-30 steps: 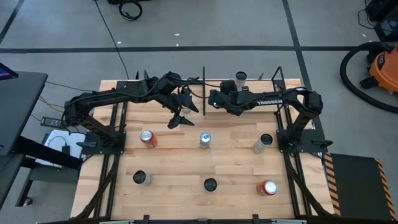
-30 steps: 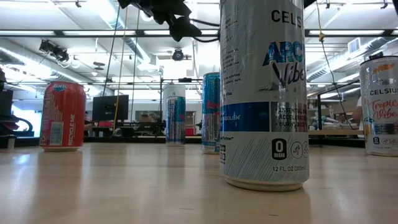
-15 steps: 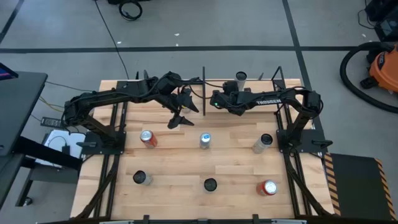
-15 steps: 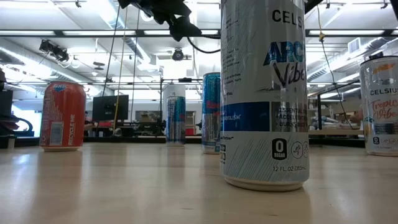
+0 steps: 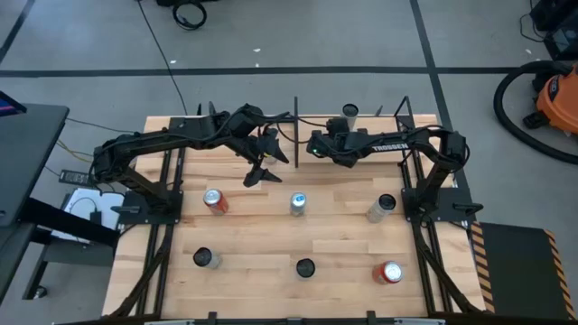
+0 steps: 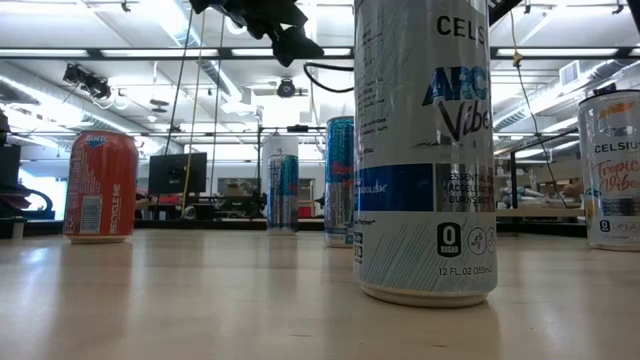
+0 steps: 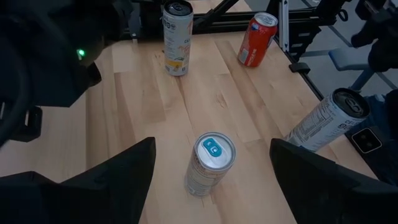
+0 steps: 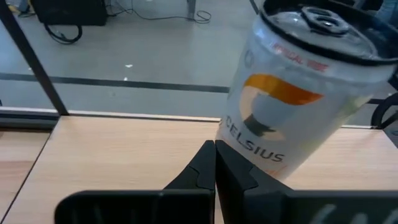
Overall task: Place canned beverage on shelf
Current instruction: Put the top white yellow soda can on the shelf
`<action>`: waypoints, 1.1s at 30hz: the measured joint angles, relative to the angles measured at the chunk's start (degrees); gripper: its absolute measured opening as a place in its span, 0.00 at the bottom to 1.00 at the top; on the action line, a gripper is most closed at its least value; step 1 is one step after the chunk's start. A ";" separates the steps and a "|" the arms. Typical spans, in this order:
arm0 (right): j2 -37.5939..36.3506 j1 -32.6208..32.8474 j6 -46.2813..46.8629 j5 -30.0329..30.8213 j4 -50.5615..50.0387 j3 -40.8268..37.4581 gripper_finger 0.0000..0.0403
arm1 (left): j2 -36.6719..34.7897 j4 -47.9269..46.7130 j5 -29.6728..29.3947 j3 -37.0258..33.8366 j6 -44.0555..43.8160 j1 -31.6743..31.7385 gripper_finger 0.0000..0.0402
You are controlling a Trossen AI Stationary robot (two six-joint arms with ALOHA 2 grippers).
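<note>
A white-and-orange Celsius can (image 8: 292, 99) stands on its base on the pale shelf (image 8: 118, 149) at the table's far edge, and shows from above as the can (image 5: 349, 113) on the shelf (image 5: 384, 124). My right gripper (image 8: 214, 163) is shut, its tips close beside the can's lower side. My left gripper (image 7: 211, 180) hangs open above the table's middle, also seen as the left gripper (image 5: 262, 169). A blue-topped can (image 7: 209, 163) stands on the table below and beyond it. My right gripper's shut fingertips (image 8: 208, 155) stand next to the Celsius can's lower side wall (image 8: 239, 146), coming level from the table's near side. I cannot tell whether they touch it. The can stands on the shelf.
Several other cans stand on the planked tabletop: a red one (image 5: 214, 199), the blue-topped one (image 5: 298, 202), one at the right (image 5: 383, 208), and three in the near row, among them a tall Celsius can (image 6: 425, 150). Black shelf rods (image 5: 296, 126) rise at the far edge.
My right arm's hand has shifted slightly toward the table's right edge, closer to the can on the shelf. The can has stayed in place.
</note>
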 joint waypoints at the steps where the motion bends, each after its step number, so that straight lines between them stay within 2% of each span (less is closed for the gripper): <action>1: 0.00 0.04 0.82 0.28 -0.90 0.00 0.02 | 0.00 -0.02 0.00 0.00 0.00 0.00 0.79; 21: -0.02 -0.21 15.12 0.65 -17.26 0.00 0.02 | 0.00 -0.03 0.00 0.00 -0.04 0.00 0.79; 24: -0.09 0.81 12.81 0.62 -13.67 0.00 0.02 | 0.00 -0.02 0.00 0.00 -0.04 0.02 0.79; 29: -0.11 1.88 2.05 0.13 0.17 0.00 0.02 | 0.00 -0.01 0.00 0.00 -0.06 0.01 0.79; 33: -0.11 0.33 -4.70 0.05 8.74 0.00 0.02 | 0.00 0.00 0.00 0.00 -0.28 0.00 0.79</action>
